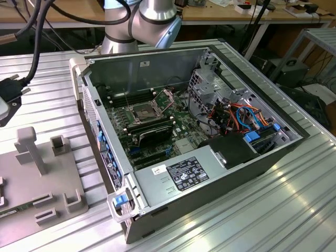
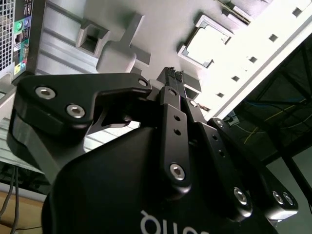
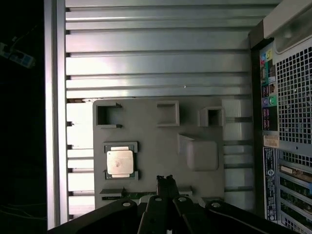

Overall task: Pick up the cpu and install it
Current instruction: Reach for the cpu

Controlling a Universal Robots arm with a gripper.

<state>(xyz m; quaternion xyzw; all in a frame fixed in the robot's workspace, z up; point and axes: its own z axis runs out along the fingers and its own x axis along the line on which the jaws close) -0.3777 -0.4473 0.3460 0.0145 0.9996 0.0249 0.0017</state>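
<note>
The cpu (image 3: 120,162) is a small silvery-tan square lying flat in a raised holder on a grey fixture plate (image 3: 156,141). In the second wrist view the cpu (image 2: 207,43) looks washed out by bright light. My gripper (image 3: 165,181) hangs above the plate beside the cpu's holder, apart from it, with its two black fingers pressed together and nothing between them. Its closed tips (image 2: 171,74) also appear in the second wrist view. Inside the open computer case (image 1: 157,58) the square socket (image 1: 143,112) lies uncovered, its metal frame tipped up behind it.
The fixture plate (image 1: 31,178) stands at the exterior view's left, carrying upright posts and blocks. Black memory sticks (image 1: 152,132), coloured cables (image 1: 236,115) and a power supply (image 1: 189,176) crowd the case. The case's rear panel (image 3: 287,97) stands close beside the plate.
</note>
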